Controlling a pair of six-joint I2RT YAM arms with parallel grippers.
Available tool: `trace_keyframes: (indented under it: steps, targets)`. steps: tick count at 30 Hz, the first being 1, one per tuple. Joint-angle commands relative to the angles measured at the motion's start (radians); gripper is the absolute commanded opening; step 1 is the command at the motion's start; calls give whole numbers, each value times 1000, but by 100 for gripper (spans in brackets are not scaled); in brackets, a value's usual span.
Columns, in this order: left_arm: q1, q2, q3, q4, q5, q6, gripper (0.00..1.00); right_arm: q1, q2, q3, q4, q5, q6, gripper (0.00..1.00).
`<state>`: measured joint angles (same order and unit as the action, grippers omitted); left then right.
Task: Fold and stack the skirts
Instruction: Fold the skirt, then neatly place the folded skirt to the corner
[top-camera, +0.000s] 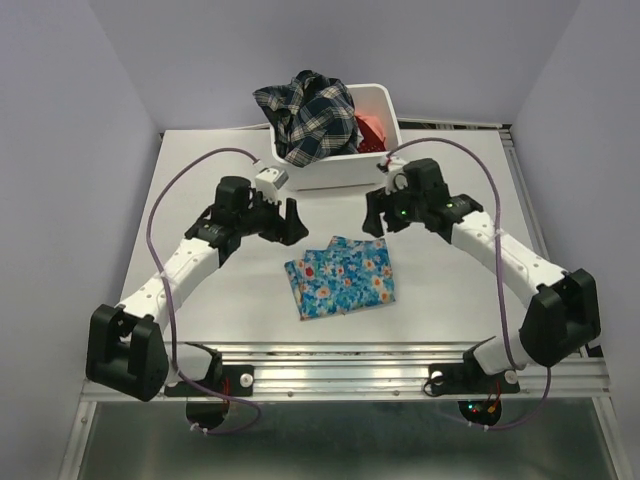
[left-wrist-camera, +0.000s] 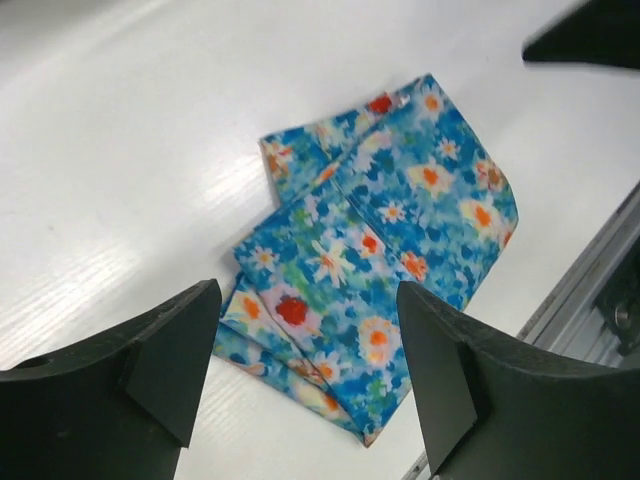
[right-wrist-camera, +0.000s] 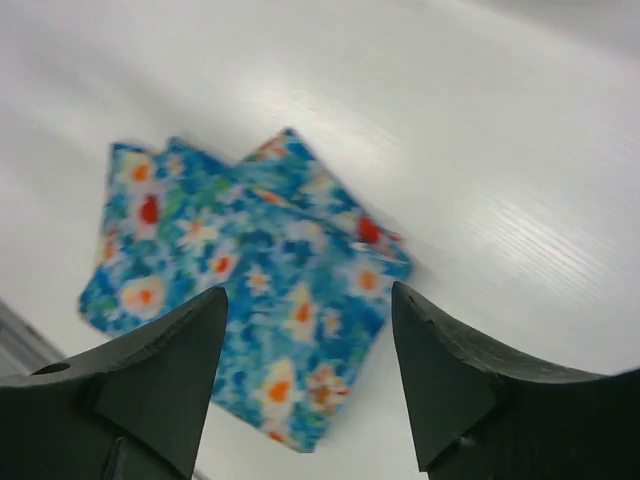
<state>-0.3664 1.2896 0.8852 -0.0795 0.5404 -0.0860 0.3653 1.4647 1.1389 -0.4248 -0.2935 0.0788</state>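
Note:
The bright blue flowered skirt (top-camera: 340, 277) lies folded into a small rectangle on the white table, near its front middle. My left gripper (top-camera: 281, 222) hangs open just behind the skirt's left corner, and nothing is between its fingers. In the left wrist view the skirt (left-wrist-camera: 380, 250) shows between and beyond the spread jaws of that gripper (left-wrist-camera: 308, 300). My right gripper (top-camera: 378, 216) is open behind the skirt's right corner and holds nothing. From the right wrist, the skirt (right-wrist-camera: 250, 290) lies below the parted gripper (right-wrist-camera: 310, 300). A dark plaid skirt (top-camera: 305, 120) and a coral-red skirt (top-camera: 372, 130) sit in the bin.
A white bin (top-camera: 385, 98) stands at the back middle of the table with the plaid cloth heaped over its rim. An aluminium rail (top-camera: 350, 365) runs along the near edge. Purple cables loop from both arms. Grey walls close in left and right.

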Motion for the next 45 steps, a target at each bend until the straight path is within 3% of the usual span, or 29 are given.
trace_keyframes:
  steps: [1,6,15,20,27,31,35,39,45]
  targets:
    - [43,-52,58,-45,-102,28,83,234,-1,64,-115,11,-27,73]
    - [145,-58,55,-106,-105,9,83,386,89,-17,-92,68,-13,78]
    - [210,-111,-5,-97,-126,3,83,397,387,-22,-92,311,33,83]
    - [242,-111,14,-108,-125,23,83,227,410,-85,-129,257,-29,84]
    - [254,-89,29,-82,-94,25,84,-113,356,-71,-192,246,-335,91]
    - [256,-59,49,-72,-74,29,84,-337,462,46,-200,220,-514,93]
    - [257,-24,70,-94,-19,64,86,-469,645,226,-206,169,-651,95]
    - [256,-6,100,-132,12,115,88,-543,842,462,-248,125,-769,97]
    - [257,14,112,-129,46,138,89,-552,1092,902,-373,47,-757,98]
